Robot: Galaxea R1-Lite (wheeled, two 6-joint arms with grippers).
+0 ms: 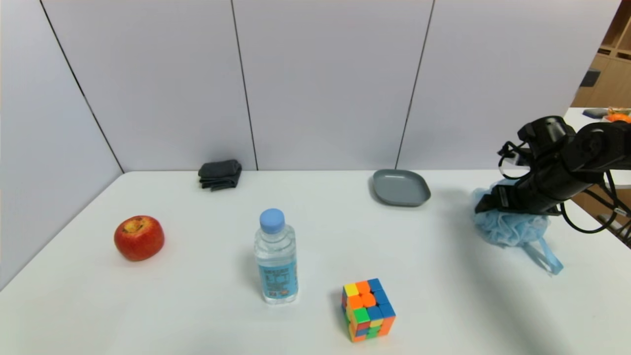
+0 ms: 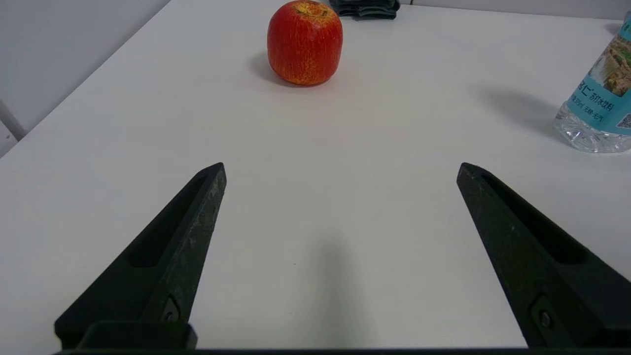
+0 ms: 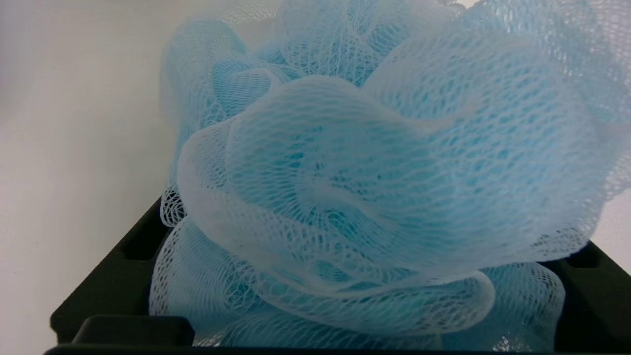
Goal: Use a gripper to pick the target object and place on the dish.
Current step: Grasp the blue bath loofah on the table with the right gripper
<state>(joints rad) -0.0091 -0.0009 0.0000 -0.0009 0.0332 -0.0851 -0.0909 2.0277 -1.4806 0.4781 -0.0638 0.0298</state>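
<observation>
The left claw hangs low over the near-left part of the white surface with its 2 fingers spread wide and nothing between them, so it looks parked; the apple sits ahead of it and the water bottle is off to its right. Further right stands the puzzle cube near the front edge and, at the far side behind the apple, the folded dark cloth lies against the wall. The dish lies right of centre at the far edge, bare, so nothing has been delivered yet. At the far right, the right claw has its fingers sunk into the bath pouf, and its wrist view shows mesh filling the space between the 2 dark fingers; they have not closed to pinch it yet. The pouf appears to rest on the surface, its ribbon loop trailing toward the near right. My reading is that the approach is done, and the squeeze, lift, carry and release are left. The stretch from pouf to dish is open, with no object between. The wall is close behind the dish, and the pouf sits near the surface's right edge, so the carry should go leftward and only slightly farther back.
</observation>
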